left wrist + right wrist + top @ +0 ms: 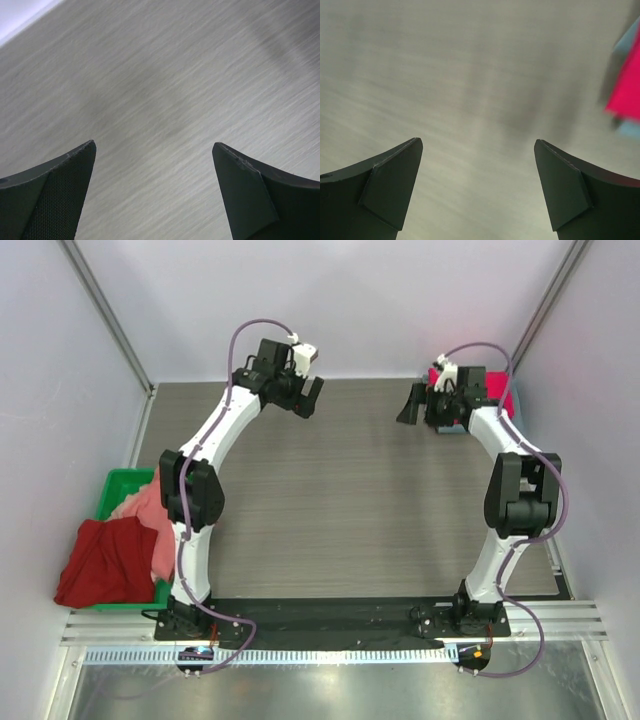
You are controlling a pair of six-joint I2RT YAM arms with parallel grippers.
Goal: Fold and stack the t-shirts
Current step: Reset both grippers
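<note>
Hovering over the table, the left gripper and right gripper have jaws spread, empty. A crimson shirt lies by the right one; a red shirt and salmon shirt drape the bin.

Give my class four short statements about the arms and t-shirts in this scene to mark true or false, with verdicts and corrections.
1. The left gripper and the right gripper are both open and hold nothing. True.
2. The dark red t-shirt lies folded in the middle of the table. False: it lies crumpled over the green bin at the left.
3. The crimson-pink t-shirt lies at the far right, close to the right gripper. True.
4. The left gripper is clamped on the salmon pink t-shirt. False: that shirt lies at the bin, and the left gripper hangs open over bare table.
</note>
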